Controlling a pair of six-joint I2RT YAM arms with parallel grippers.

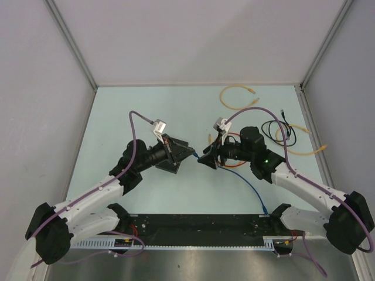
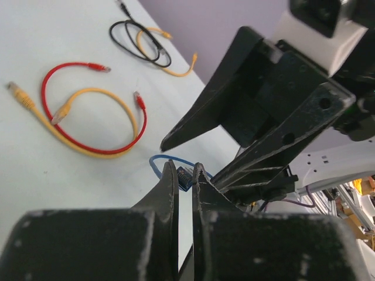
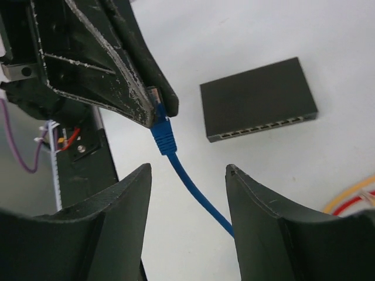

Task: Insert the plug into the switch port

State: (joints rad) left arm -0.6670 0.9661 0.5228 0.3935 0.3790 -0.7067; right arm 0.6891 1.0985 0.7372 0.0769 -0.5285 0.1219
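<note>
The switch is a flat black box lying on the table, its row of sockets along the near long edge. In the top view it is mostly hidden under my left gripper. My left gripper is shut on the blue plug, held above the table. In the right wrist view the plug hangs from the left fingertips, its blue cable trailing between my right gripper's fingers. My right gripper is open and empty, just to the right of the plug.
A red cable and a yellow cable lie looped together. A black cable and more yellow cables lie at the back right. The blue cable runs to the front rail.
</note>
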